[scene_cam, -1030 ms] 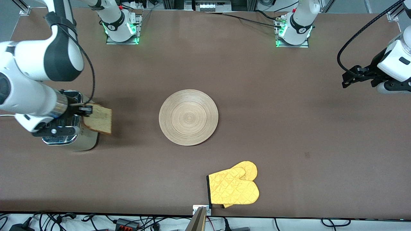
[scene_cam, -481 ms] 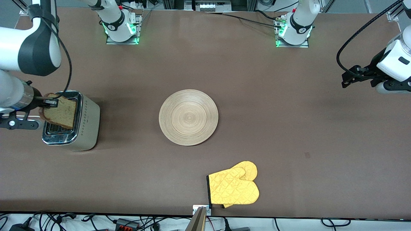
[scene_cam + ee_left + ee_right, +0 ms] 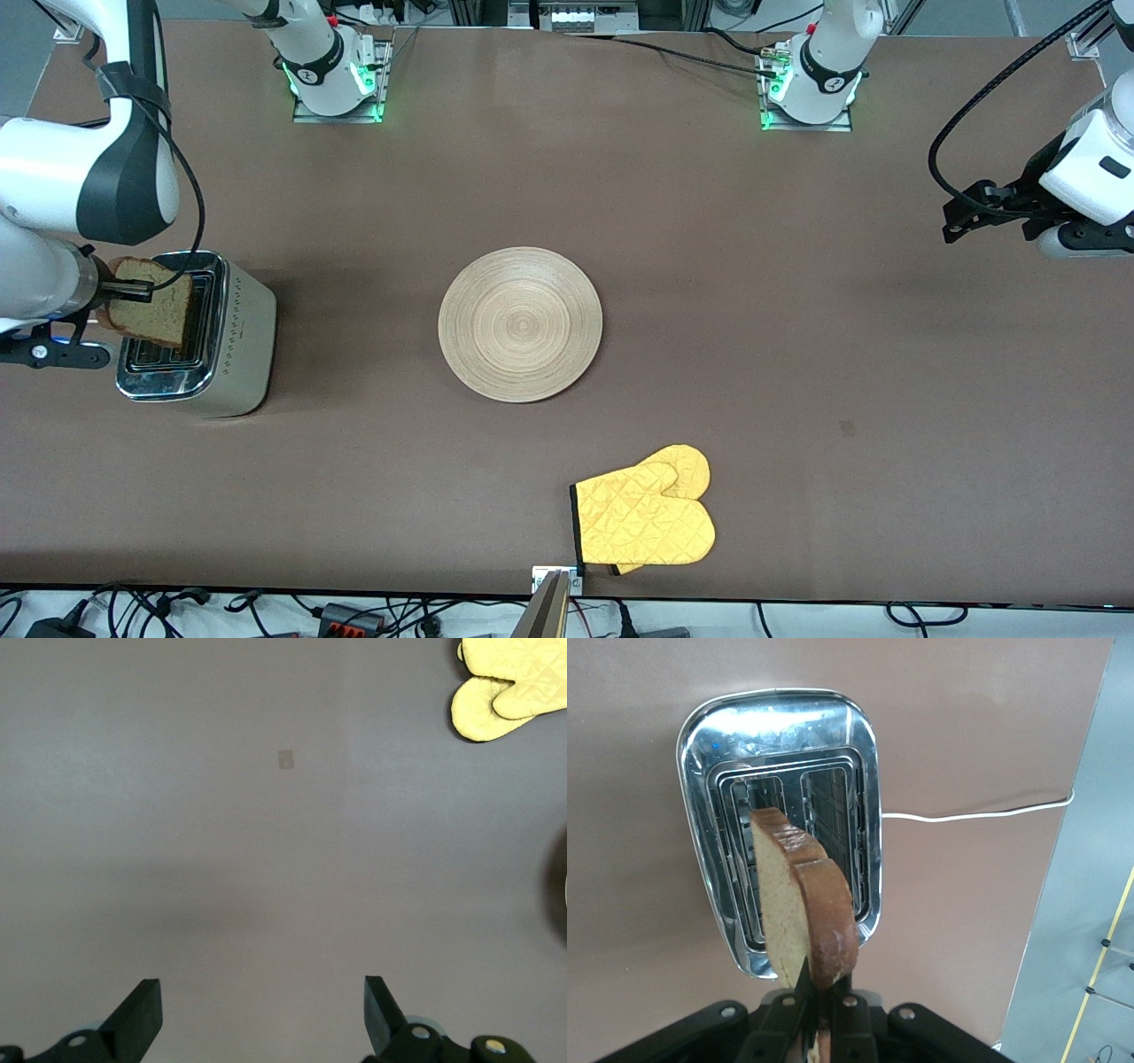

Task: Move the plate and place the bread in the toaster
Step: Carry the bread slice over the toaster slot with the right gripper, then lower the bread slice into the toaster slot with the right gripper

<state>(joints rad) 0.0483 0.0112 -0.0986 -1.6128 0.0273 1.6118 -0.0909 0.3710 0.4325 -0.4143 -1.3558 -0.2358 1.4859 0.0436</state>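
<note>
My right gripper (image 3: 133,288) is shut on the bread (image 3: 152,312), a brown slice held on edge just above the slots of the toaster (image 3: 232,341). In the right wrist view the bread (image 3: 799,904) hangs over the chrome toaster (image 3: 704,744), in line with one slot. The wooden plate (image 3: 520,324) lies flat at the table's middle. My left gripper (image 3: 961,221) is open and empty, held high over the left arm's end of the table; its wrist view shows its fingers (image 3: 142,1014) spread over bare table.
A yellow oven mitt (image 3: 645,520) lies near the table's front edge, nearer the front camera than the plate; it also shows in the left wrist view (image 3: 509,682). A white cord (image 3: 974,813) runs from the toaster toward the table's end.
My right gripper carried the bread from beside the toaster to over its slots, then shifted it slightly toward the table's end. The left arm stayed still.
</note>
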